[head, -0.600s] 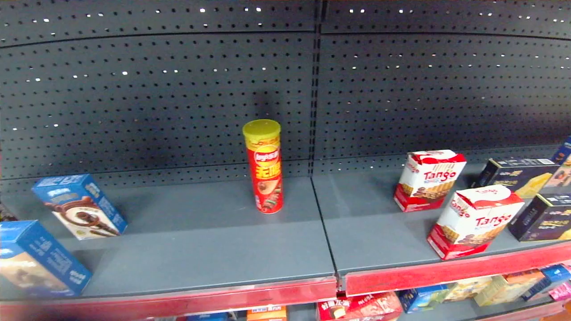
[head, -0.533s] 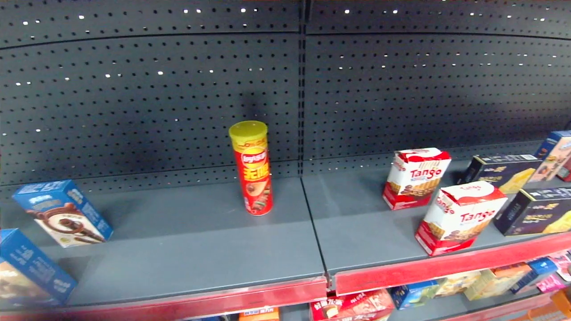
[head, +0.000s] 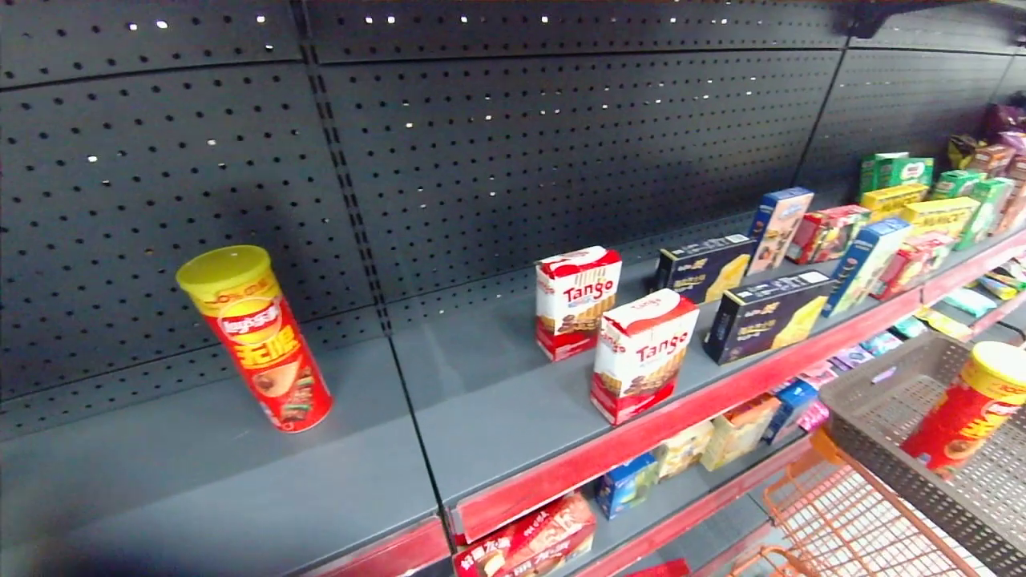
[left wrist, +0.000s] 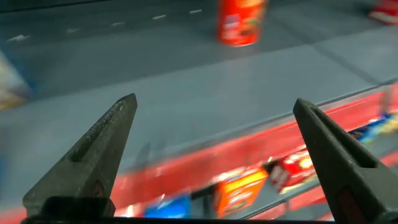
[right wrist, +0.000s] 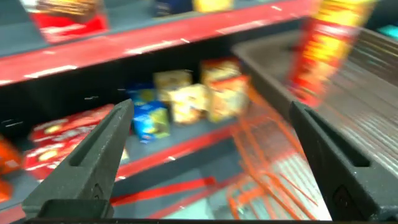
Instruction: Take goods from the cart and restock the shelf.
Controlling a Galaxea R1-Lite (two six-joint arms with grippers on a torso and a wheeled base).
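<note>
A red chip can with a yellow lid [head: 258,340] stands upright on the grey shelf [head: 240,465], near the pegboard back; its base also appears in the left wrist view [left wrist: 240,22]. A second red and yellow chip can [head: 968,409] stands in the grey basket [head: 882,401] of the orange cart [head: 834,521], and appears blurred in the right wrist view [right wrist: 323,46]. My left gripper [left wrist: 214,112] is open and empty, low before the shelf's red front edge. My right gripper [right wrist: 211,115] is open and empty, facing the lower shelves and the cart.
Two red and white wafer boxes [head: 609,336] and dark blue boxes [head: 745,296] stand on the shelf to the right, with more colourful boxes [head: 922,208] farther right. Lower shelves [head: 641,481] hold small packs. Bare shelf lies between the can and the wafer boxes.
The whole head view has swung to the right: the shelved can and boxes slid left in the picture, and the cart, its basket and the second can came into view.
</note>
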